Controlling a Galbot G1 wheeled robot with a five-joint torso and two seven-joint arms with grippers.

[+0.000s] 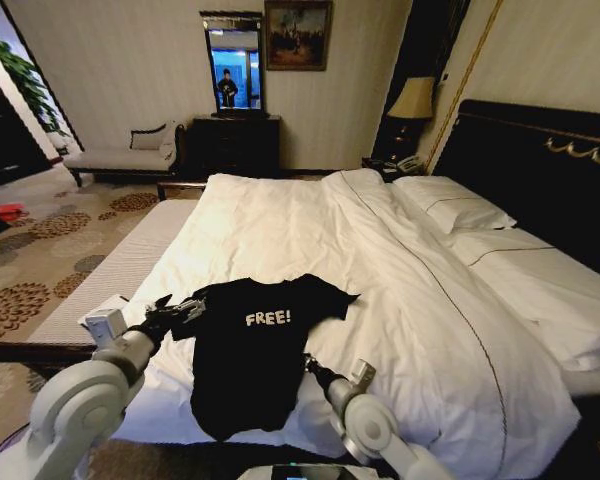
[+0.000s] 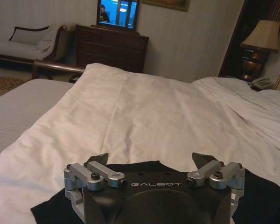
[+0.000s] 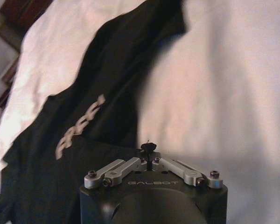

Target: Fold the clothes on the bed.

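The clothes (image 1: 252, 350) are one black T-shirt with white "FREE!" lettering, lying face up near the foot of the bed (image 1: 400, 260), its lower part lying close to the near edge. My left gripper (image 1: 185, 310) stands open at the shirt's left sleeve; in the left wrist view the left gripper (image 2: 151, 161) has its fingers spread just above the black fabric (image 2: 266, 200). My right gripper (image 1: 310, 366) sits at the shirt's right side edge. In the right wrist view the right gripper (image 3: 149, 148) is shut, its tips pinching the edge of the shirt (image 3: 98, 116).
White pillows (image 1: 450, 205) lie against the dark headboard (image 1: 540, 150) on the right. A dark dresser (image 1: 235, 145) with a mirror, a pale chaise (image 1: 130, 155) and a bedside lamp (image 1: 412, 100) stand beyond the bed. Patterned carpet (image 1: 40, 260) runs along the bed's left side.
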